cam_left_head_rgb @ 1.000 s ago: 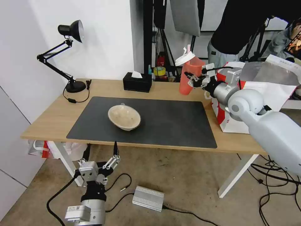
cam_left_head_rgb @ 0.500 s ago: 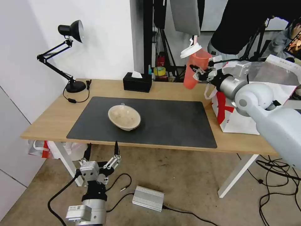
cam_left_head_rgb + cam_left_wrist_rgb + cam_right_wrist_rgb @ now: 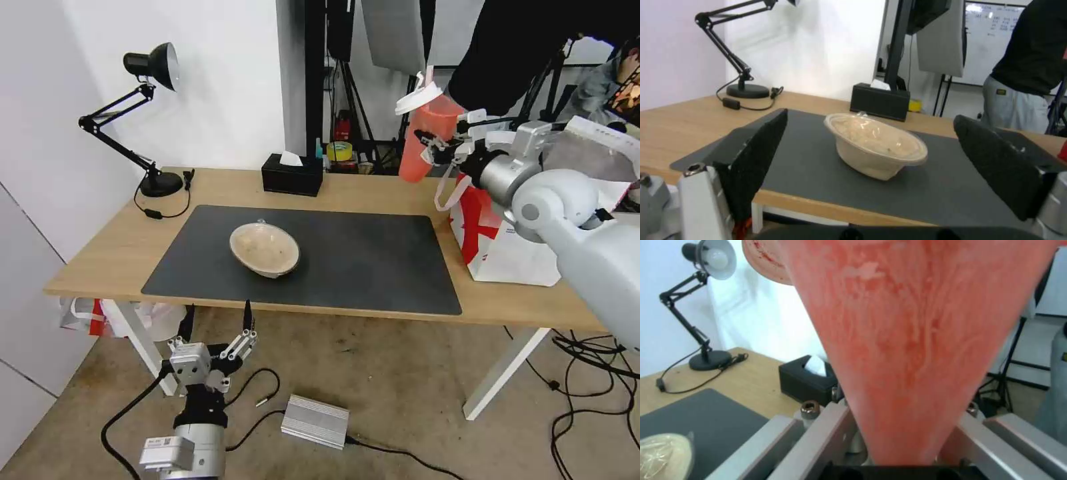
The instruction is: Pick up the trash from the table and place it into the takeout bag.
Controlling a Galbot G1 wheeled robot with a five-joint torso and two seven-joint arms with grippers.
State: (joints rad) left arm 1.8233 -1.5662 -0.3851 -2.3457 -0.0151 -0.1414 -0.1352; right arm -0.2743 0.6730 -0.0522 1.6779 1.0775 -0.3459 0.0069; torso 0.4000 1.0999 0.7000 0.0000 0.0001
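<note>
My right gripper (image 3: 433, 145) is shut on the red translucent cup (image 3: 427, 137), held tilted in the air beside the open top of the red-and-white takeout bag (image 3: 507, 243) at the table's right end. Close up, the cup (image 3: 916, 350) sits between the right gripper's jaws. A shallow beige soiled bowl (image 3: 265, 249) rests tilted on the dark grey mat (image 3: 347, 267) of the light-wood table (image 3: 100, 253). My left gripper (image 3: 217, 327) is held open in front of the table's front edge, above the table's height, pointing forward; the bowl (image 3: 876, 146) lies ahead between its fingers (image 3: 760, 146).
A black desk lamp (image 3: 150, 120) stands at the back left and a black tissue box (image 3: 292, 175) at the back middle. A silver box (image 3: 315, 421) and cables lie on the floor. A person in black stands behind the bag.
My right gripper has lifted the red cup up and to the right, from just above the table's back edge to beside the bag's top. The left arm and the bowl have stayed put.
</note>
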